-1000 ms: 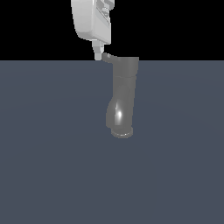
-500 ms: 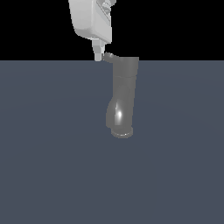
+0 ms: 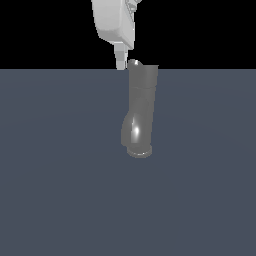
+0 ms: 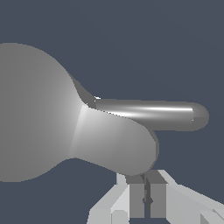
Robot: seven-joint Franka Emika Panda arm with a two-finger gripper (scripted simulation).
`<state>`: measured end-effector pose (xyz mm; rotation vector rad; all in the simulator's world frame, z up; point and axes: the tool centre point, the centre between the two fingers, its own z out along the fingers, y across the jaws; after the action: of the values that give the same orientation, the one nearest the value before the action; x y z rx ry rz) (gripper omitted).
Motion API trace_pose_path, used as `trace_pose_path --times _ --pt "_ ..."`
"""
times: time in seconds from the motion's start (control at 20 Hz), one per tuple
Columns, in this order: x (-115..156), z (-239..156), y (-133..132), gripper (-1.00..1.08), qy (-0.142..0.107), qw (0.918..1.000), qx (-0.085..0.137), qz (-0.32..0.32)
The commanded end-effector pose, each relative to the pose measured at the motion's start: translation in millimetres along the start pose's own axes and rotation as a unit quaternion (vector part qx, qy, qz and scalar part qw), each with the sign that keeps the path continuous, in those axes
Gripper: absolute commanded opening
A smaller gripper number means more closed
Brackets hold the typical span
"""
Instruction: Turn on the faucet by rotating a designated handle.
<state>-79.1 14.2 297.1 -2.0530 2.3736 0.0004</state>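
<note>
Faucet [image 3: 140, 107]: glossy grey curved pipe on the blue-grey tabletop [image 3: 55, 175], flared round rim at the near end, wider cap at the far end.
Handle [image 4: 151, 114]: blunt rounded lever jutting sideways from the cap; barely visible in the exterior view.
Gripper [image 4: 146, 192]: white, at the cap's far end toward the exterior view's left; fingers drawn narrow, nearly together, holding nothing, apparently just beside the handle.

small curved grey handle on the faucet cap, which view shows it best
The wrist view: the small curved grey handle shows as a blunt lobe jutting from the cap. The exterior view shows only a nub beside the white gripper.
</note>
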Motion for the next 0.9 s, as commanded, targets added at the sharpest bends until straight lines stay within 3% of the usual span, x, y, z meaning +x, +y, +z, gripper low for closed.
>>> trace_pose_path --times 0.0,0.2,0.25,0.85 --pt "36 0 2 -1.0 0.001 0.9997 -0.001 0.024" --pt "51 0 7 -1.0 0.001 0.9997 -0.001 0.026" --pt "21 0 7 -1.0 0.001 1.0 -0.001 0.0" --pt "98 0 -19 -1.0 0.001 0.9998 -0.001 0.022"
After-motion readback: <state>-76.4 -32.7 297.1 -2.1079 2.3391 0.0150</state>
